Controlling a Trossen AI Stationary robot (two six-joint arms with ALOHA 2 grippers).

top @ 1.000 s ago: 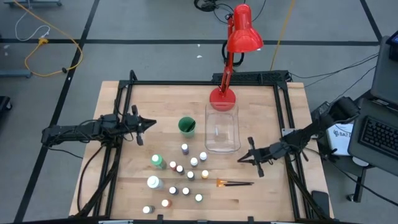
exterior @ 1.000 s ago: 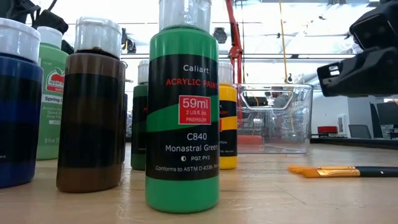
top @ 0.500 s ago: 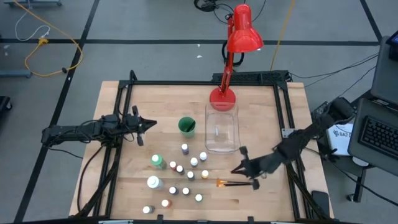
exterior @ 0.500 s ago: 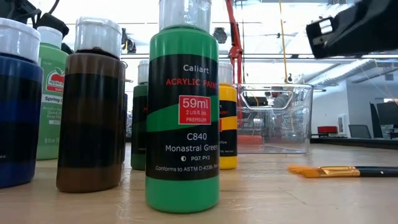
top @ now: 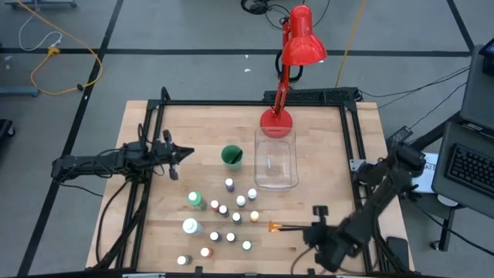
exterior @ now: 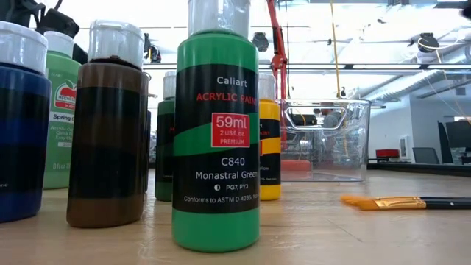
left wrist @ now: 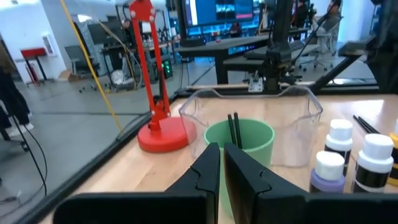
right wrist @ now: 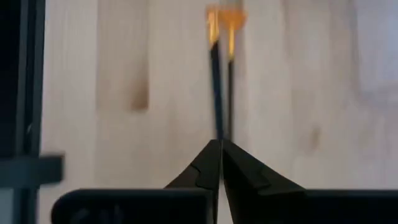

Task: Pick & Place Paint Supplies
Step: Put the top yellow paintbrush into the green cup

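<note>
Where the low view lacks it, right claw (right wrist: 220, 149) over brushes (right wrist: 220, 74).

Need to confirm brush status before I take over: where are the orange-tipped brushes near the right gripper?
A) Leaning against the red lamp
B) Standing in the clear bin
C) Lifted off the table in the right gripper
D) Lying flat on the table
D: the orange-tipped brushes lie flat on the wooden table, as the low view also shows, with the right gripper shut just behind their handles, not holding them.
</note>
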